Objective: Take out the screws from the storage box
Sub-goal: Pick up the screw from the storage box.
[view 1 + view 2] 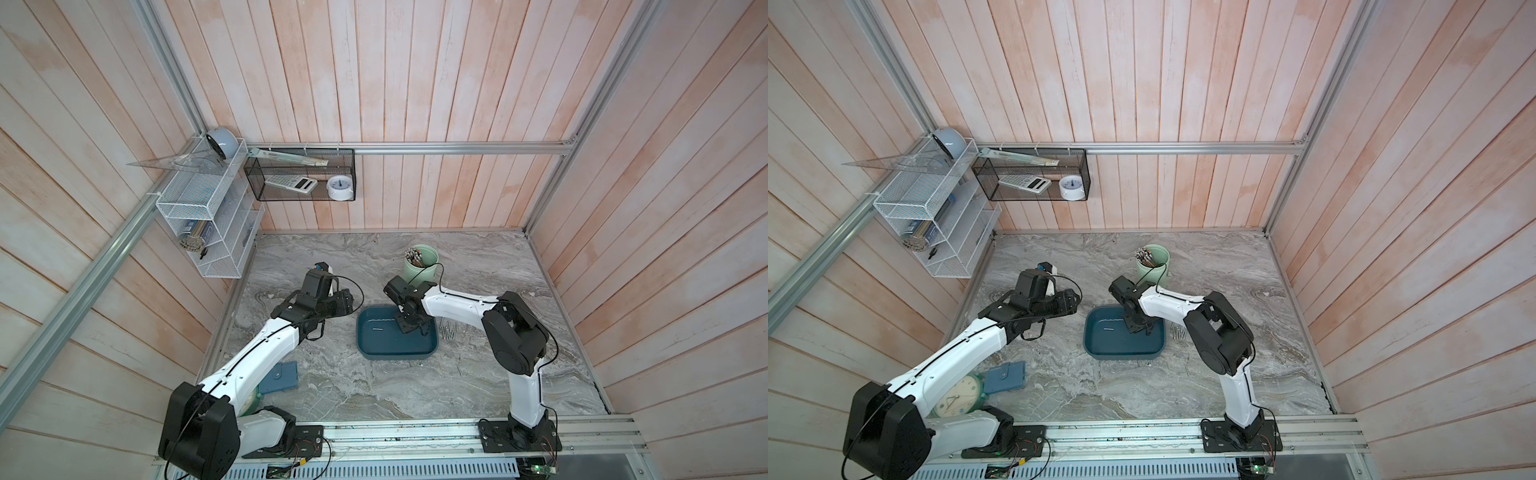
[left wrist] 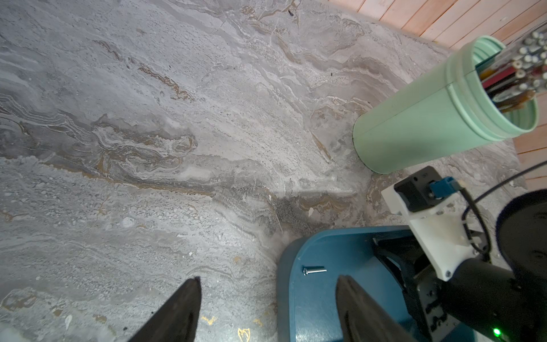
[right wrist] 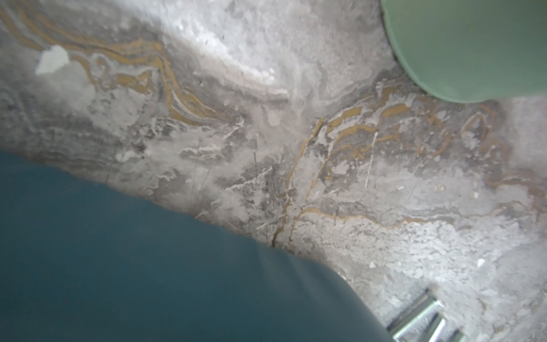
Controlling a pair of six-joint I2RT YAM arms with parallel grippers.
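Although a cluster of screws (image 1: 449, 331) already lies on the marble tabletop (image 1: 415, 395) just right of the storage box (image 1: 395, 357), one screw (image 1: 377, 330) shows on the box's floor. It sits left of centre in both top views, its long axis running left to right across the picture. The right gripper (image 1: 410, 328) points down inside the box's right half, so that screw lies to its picture-left, roughly end-on to it. Its jaws are slightly apart, but whether they are pinching anything cannot be told, since its own body hides the tips. The left gripper (image 2: 268, 279) hangs outside the box's upper-left corner, fingers (image 2: 177, 311) spread and empty. Both are near; the right, being inside the rim, looks better placed.
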